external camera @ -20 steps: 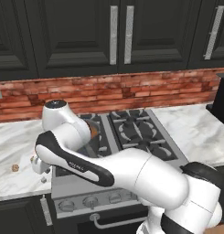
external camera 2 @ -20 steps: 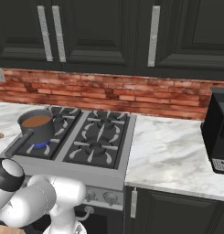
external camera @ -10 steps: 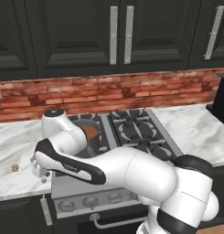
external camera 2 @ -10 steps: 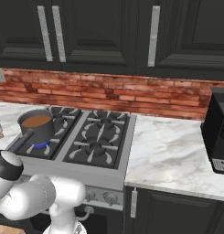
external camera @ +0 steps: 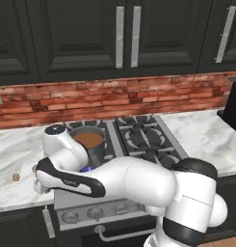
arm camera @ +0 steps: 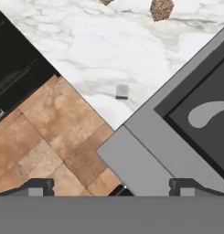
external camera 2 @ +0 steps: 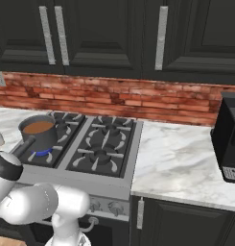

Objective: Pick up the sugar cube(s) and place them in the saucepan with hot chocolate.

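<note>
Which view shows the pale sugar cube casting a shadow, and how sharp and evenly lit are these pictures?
Hand view: the pale sugar cube casts a small soft shadow on the marble counter; the picture is slightly soft. Both base views: flat, even rendered light, no glare, soft edges.

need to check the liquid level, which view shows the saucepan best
The right base view: the saucepan stands unblocked on the stove's front left burner, with rim, handle and orange-brown liquid visible. In the left base view the arm covers the lower part of the saucepan, leaving the rim and liquid showing.
</note>
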You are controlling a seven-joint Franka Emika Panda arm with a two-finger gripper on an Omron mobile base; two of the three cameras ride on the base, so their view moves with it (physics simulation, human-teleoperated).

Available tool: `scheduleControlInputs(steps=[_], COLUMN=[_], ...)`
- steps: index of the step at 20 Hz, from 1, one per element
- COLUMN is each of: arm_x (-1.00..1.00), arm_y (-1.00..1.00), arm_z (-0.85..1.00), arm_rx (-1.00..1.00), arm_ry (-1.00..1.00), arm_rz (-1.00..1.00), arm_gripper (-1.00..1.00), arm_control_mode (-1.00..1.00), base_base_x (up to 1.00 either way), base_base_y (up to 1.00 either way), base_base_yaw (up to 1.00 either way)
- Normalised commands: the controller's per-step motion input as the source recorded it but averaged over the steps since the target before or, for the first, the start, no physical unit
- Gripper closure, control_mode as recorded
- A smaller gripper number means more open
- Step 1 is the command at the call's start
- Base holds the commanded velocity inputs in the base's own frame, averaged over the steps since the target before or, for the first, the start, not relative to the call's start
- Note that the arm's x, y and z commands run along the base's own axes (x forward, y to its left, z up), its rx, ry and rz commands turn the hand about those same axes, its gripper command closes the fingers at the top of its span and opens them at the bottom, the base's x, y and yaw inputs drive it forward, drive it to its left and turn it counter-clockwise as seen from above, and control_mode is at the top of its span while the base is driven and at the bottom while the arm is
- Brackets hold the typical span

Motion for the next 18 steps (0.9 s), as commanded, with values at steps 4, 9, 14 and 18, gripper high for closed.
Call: scheduleControlInputs(steps=[4, 9, 14, 18], arm_x=[0.08, 0.15, 0.16, 0.23], arm_y=[0.09, 0.13, 0.18, 0.18], arm_z=[-0.25, -0.21, -0.03, 0.00], arm_rx=[0.00, 0.00, 0.00, 0.00], arm_ry=[0.00, 0.00, 0.00, 0.00], arm_rz=[0.00, 0.00, 0.00, 0.00], arm_gripper=[-1.00, -1.00, -1.00, -1.00], arm_control_mode=[-1.00, -1.00, -1.00, -1.00], base_base_x=[0.00, 0.00, 0.00, 0.00], base_base_y=[0.00, 0.00, 0.00, 0.00], base_base_yaw=[0.00, 0.00, 0.00, 0.00])
